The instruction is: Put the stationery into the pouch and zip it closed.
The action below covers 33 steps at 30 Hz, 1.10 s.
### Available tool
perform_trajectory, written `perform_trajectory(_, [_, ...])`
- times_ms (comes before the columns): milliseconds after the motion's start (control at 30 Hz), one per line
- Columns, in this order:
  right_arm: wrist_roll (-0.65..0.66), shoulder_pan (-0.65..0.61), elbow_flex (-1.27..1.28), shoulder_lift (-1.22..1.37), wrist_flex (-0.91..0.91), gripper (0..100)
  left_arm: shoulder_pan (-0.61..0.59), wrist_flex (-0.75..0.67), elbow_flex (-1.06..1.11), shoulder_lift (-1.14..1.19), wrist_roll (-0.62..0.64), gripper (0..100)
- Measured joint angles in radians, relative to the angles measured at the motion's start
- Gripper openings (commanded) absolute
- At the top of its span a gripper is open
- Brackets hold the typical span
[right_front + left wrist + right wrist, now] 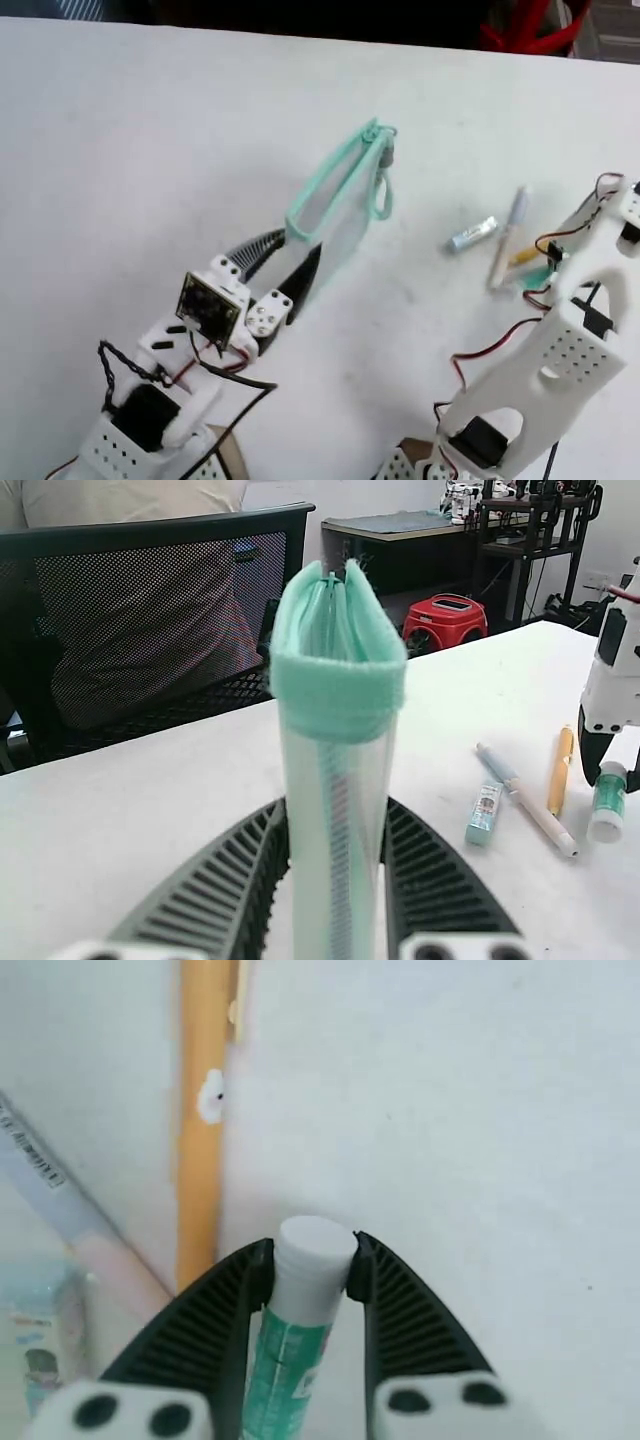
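Observation:
A clear pouch point(340, 195) with mint-green trim stands on edge at mid-table, its zipper side up. My left gripper point(298, 247) is shut on the pouch's near end point(335, 780), one black finger point(215, 895) on each side. To the right, my right gripper point(312, 1255) is shut on a green-and-white tube point(300, 1310), low over the table. Beside it lie an orange pen point(205, 1110), a pale lavender pen point(508, 235) and a small light-blue stick point(473, 233). The left wrist view has the right gripper point(608, 780) with the tube point(606, 805) at its tip.
The white table point(150, 150) spreads wide to the left and behind the pouch. Beyond the far edge stand a black mesh chair point(150, 610) with a seated person and a red stool point(445, 615). Wires hang along the right arm point(545, 360).

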Motion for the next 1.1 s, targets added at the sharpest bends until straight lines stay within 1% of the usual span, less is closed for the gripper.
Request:
perform_trajectory(200, [0.000, -0.015, -0.100, -0.075, 0.124, 2.7, 0.000, 0.000, 0.000, 0.000, 0.000, 13])
perform_trajectory(467, [0.002, -0.109, -0.150, -0.209, 0.270, 2.6, 0.000, 0.000, 0.000, 0.000, 0.000, 13])
perform_trajectory(567, [0.008, -0.138, -0.150, -0.270, 0.284, 2.6, 0.000, 0.000, 0.000, 0.000, 0.000, 13])
perform_trajectory(733, [0.061, -0.150, -0.149, -0.377, 0.288, 2.6, 0.000, -0.015, 0.011, -0.002, 0.000, 13])
perform_trajectory(933, [0.086, -0.175, -0.026, -0.566, 0.288, 2.6, 0.000, -0.026, 0.015, -0.002, 0.000, 13])
perform_trajectory(1100, [0.120, -0.272, 0.077, -0.727, 0.288, 2.6, 0.000, -0.028, 0.015, -0.002, 0.000, 13])
